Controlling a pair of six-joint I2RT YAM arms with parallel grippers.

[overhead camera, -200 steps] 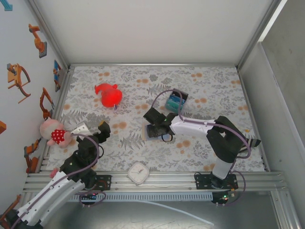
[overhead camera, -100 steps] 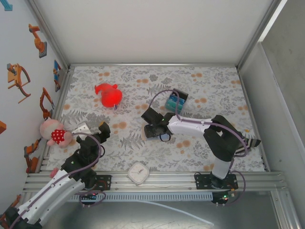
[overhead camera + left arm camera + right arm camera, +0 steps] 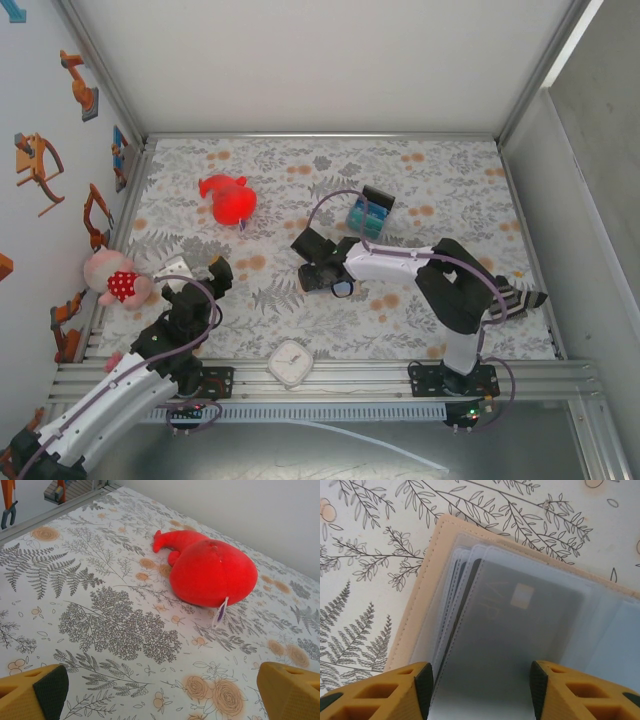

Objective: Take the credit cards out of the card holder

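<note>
Right pincer (image 3: 481, 680) hovers, jaws parted, right over the open card holder (image 3: 427, 580) lying flat on the desk (image 3: 370, 530). A credit card (image 3: 520, 630) sits in its top clear sleeve, so I reckon nothing's out yet. Next up: pinch that card's edge and slide. Left pincer (image 3: 165, 685) idles wide open.

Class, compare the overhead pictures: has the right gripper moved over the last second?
Yes. The right gripper has shifted slightly left, toward the red plush toy, which lies where it was.
</note>
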